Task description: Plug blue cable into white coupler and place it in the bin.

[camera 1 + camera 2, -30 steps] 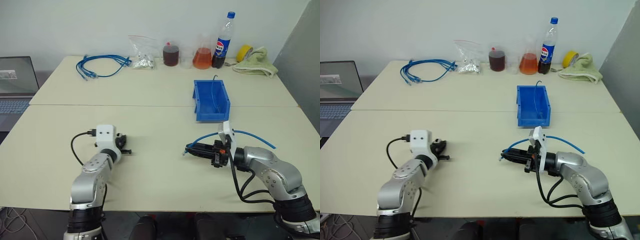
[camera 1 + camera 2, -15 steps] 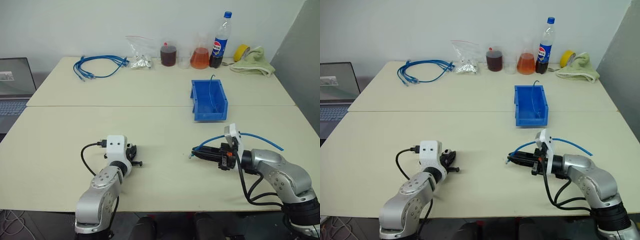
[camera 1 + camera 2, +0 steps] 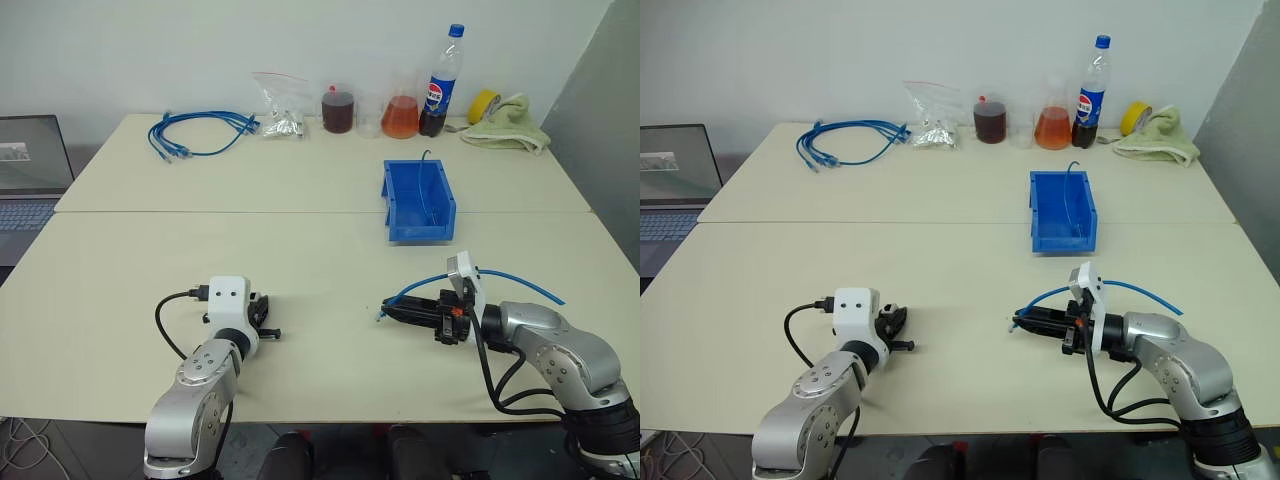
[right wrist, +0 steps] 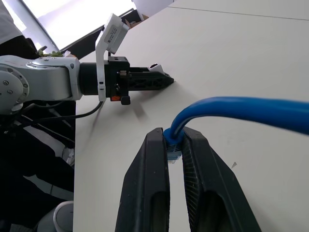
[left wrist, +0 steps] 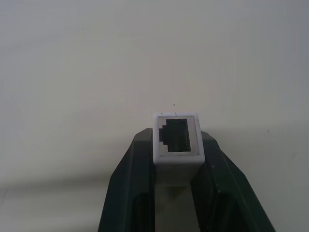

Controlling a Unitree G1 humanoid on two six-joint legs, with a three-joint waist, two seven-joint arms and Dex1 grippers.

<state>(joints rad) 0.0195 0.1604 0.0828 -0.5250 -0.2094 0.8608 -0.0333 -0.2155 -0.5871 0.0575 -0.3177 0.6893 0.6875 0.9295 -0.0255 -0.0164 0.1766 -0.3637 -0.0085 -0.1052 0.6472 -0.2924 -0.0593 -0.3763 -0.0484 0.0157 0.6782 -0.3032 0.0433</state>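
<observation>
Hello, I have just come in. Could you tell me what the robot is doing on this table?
The robot is preparing to join two parts. Its left gripper is shut on the white coupler, with the dark socket facing outward. Its right gripper is shut on the blue cable near the plug end, and the rest of the cable trails behind its arm. The two grippers are apart above the table, so nothing is plugged in yet. The bin waits further back.
</observation>
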